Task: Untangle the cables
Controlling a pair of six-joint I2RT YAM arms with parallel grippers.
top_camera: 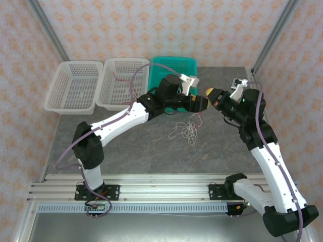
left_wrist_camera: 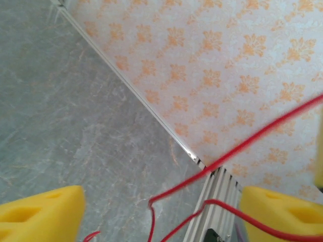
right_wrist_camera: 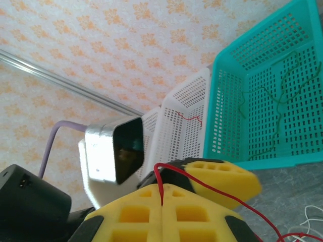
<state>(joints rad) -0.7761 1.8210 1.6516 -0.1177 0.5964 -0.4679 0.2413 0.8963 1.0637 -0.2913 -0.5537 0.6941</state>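
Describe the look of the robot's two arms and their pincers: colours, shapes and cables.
Both the left arm and the right arm have white shells with black joints and a purple cable along each. The left pincer and right pincer have blocky yellow fingers with rectangular recesses.

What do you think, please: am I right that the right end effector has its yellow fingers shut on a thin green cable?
Not quite: the cable is red, not green. The right wrist view shows the right end effector with its yellow fingers shut on a thin red cable.
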